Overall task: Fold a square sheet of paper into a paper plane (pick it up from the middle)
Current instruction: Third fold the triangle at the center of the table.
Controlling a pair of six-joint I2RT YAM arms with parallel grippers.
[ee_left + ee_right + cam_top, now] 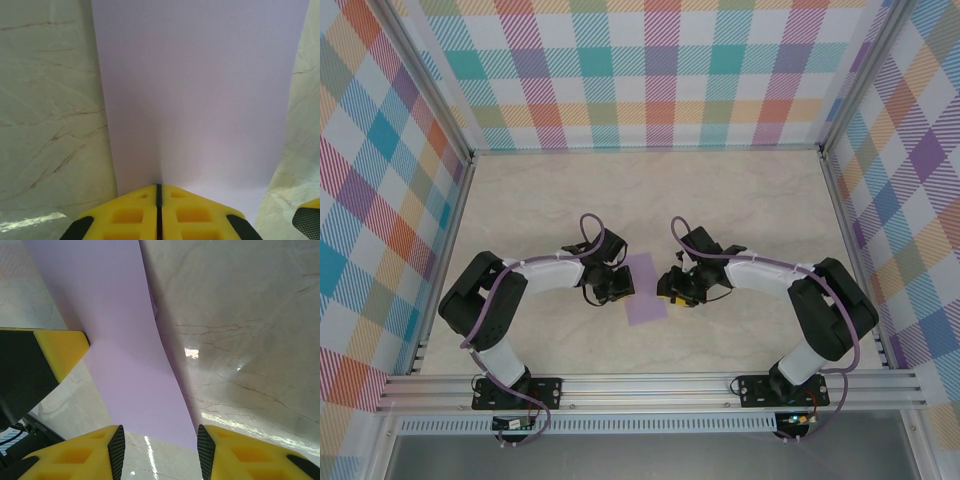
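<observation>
Thin lavender-purple square sheet of paper (646, 290) sits mid-desk on the pale marbled desk (740, 200), btwn the two arms. Left end effector (158, 192) is pinched tight on the middle of one edge; paper bows slightly there. Right end effector (159, 440) stands partly apart, opp. edge btwn its fingers, not gripped.

Risks, imo:
- Lifting w/ a one-sided hold: sheet droops or swings.
- Hard pinch: stray crease.
- Right closing off-centre: skewed fold.
- Thin paper may slip out.
</observation>
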